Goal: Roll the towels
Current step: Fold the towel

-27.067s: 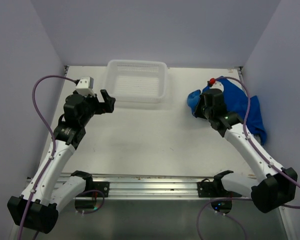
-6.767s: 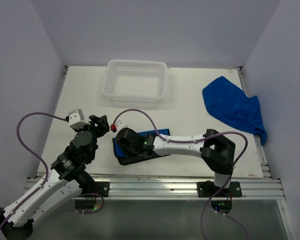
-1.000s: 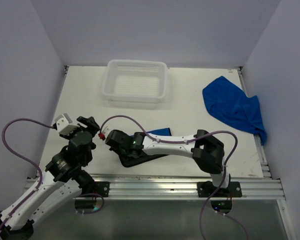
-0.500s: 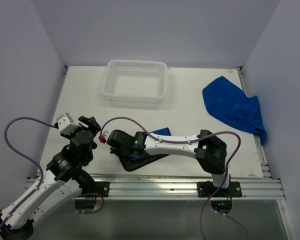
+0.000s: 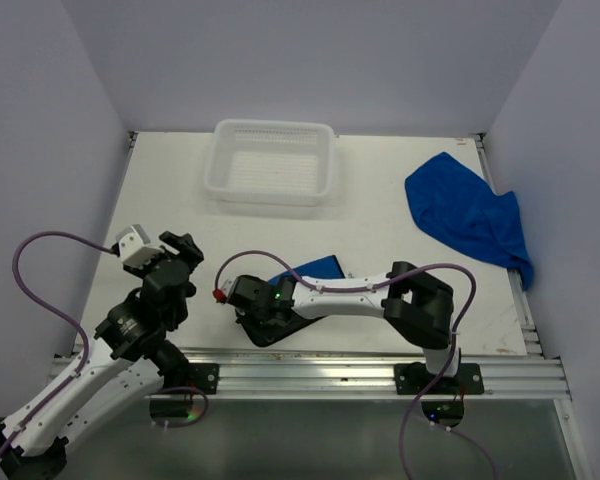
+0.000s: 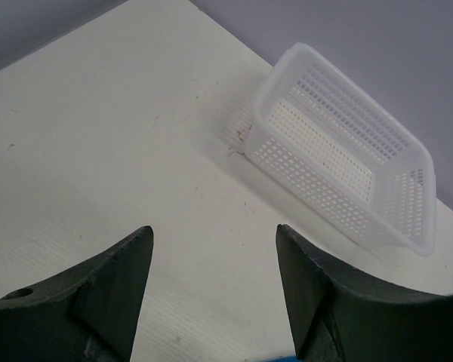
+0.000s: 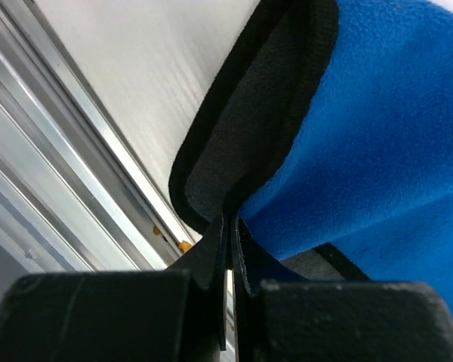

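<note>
Right claw (image 5: 260, 315) (image 7: 228, 226): clenched, fingers pressed together on the turned-up edge of the near towel (image 5: 315, 267) (image 7: 377, 136), low at the near side of the bench (image 5: 180, 190) close to the rail. Wrist view shows the pinched fold as dark grey cloth with a black border, and royal-blue fleece fills the rest of the view above and to the right. From overhead, only a blue corner of this towel shows beyond my right forearm; the dark part lies under the claw. Left claw (image 5: 185, 245) (image 6: 211, 249): released, fingers (image 6: 128, 264) spread wide with nothing between them, over bare bench to the left of the near towel and apart from it. White mesh basket (image 5: 273, 160) (image 6: 347, 170) sits at the far edge. Far towel (image 5: 470, 215): crumpled at the far right, one end against the right wall, well apart from both claws.
</note>
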